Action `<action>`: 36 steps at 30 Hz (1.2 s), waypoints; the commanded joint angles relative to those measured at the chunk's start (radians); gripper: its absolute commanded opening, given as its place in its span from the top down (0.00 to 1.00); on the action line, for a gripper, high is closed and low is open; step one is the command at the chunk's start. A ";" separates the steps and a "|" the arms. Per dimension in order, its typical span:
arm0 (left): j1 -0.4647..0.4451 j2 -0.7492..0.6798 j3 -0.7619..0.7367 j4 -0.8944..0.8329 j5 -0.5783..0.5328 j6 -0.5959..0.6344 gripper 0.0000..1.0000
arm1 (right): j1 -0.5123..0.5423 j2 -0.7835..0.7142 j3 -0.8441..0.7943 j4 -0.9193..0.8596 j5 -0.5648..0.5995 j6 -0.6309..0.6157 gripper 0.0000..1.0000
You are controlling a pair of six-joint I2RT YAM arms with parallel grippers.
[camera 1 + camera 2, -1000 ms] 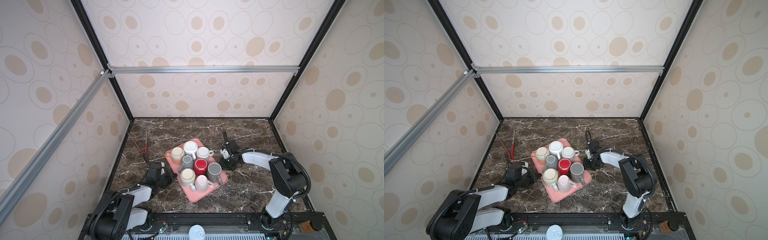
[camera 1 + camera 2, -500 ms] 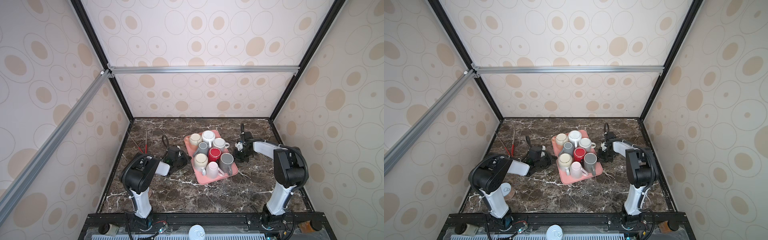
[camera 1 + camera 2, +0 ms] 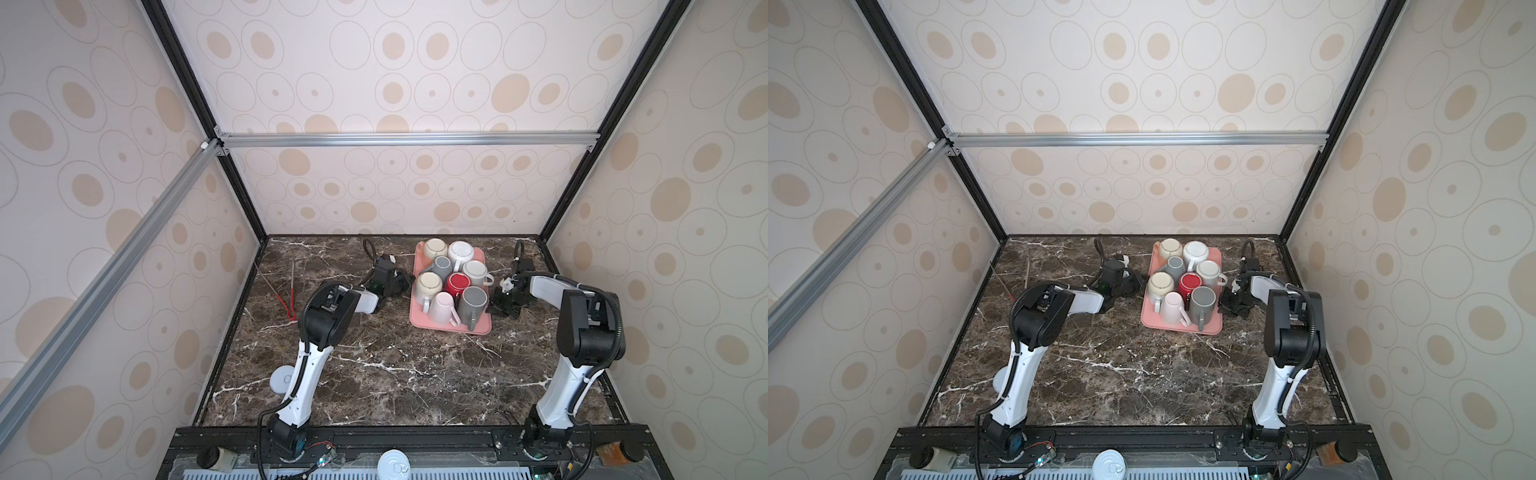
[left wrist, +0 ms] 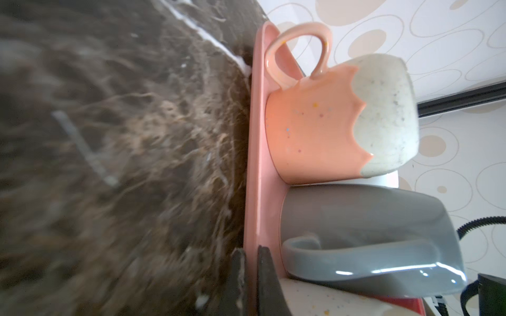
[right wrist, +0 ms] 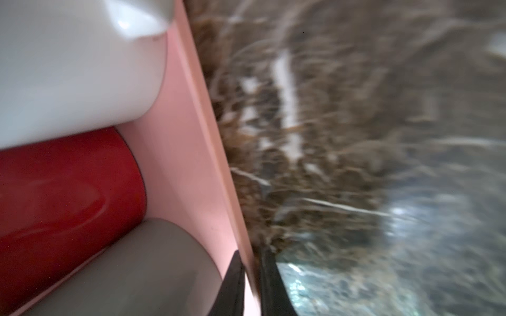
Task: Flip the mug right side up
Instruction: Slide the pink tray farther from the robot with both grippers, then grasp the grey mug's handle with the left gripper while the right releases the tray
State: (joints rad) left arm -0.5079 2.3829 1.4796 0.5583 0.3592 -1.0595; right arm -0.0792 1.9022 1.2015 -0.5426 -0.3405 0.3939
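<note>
Though mouth-down, mug (image 4: 315, 128) axis vertical.

Pink tray (image 3: 446, 329); red mug (image 3: 457, 283); brown, white-veined tabletop (image 3: 374, 374); possibly speckled cream mug (image 3: 429, 286)

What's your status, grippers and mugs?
Left gripper shut on pink tray rim, right gripper likewise on opposite rim. Mugs bottom-up on tray, none gripped. Packed tight, little finger room.
</note>
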 commanded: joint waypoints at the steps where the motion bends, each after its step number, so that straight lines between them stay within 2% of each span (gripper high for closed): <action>1: -0.048 0.026 0.104 -0.016 0.056 0.062 0.99 | 0.007 -0.064 -0.063 -0.013 0.021 0.051 0.76; 6: -0.041 -0.040 0.110 -0.107 0.063 0.168 0.91 | 0.007 -0.205 -0.172 -0.018 0.050 0.056 0.63; 10: -0.040 -0.134 0.055 -0.167 0.046 0.245 0.85 | 0.007 -0.294 -0.241 -0.048 0.069 0.047 0.61; 15: -0.042 -0.283 -0.030 -0.270 -0.030 0.353 0.81 | 0.006 -0.401 -0.324 -0.064 0.055 0.041 0.61; 18: -0.075 -0.379 -0.058 -0.396 -0.110 0.431 0.78 | 0.007 -0.468 -0.367 -0.059 0.047 0.054 0.61; 21: -0.159 -0.461 -0.068 -0.512 -0.221 0.507 0.73 | 0.006 -0.531 -0.407 -0.045 0.036 0.074 0.61; 27: -0.413 -0.546 -0.115 -0.576 -0.405 0.518 0.68 | 0.007 -0.658 -0.499 0.016 0.039 0.139 0.61; 31: -0.538 -0.482 -0.061 -0.621 -0.455 0.488 0.68 | 0.007 -0.749 -0.565 0.037 0.053 0.190 0.62; 33: -0.581 -0.410 0.015 -0.678 -0.456 0.500 0.65 | 0.007 -0.789 -0.591 0.040 0.055 0.205 0.62; 36: -0.626 -0.294 0.157 -0.794 -0.516 0.515 0.58 | 0.006 -0.833 -0.618 0.032 0.058 0.215 0.62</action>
State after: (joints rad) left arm -1.1248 2.0190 1.5318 -0.0956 -0.0586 -0.5713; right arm -0.0776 1.1030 0.6056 -0.5110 -0.2928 0.5720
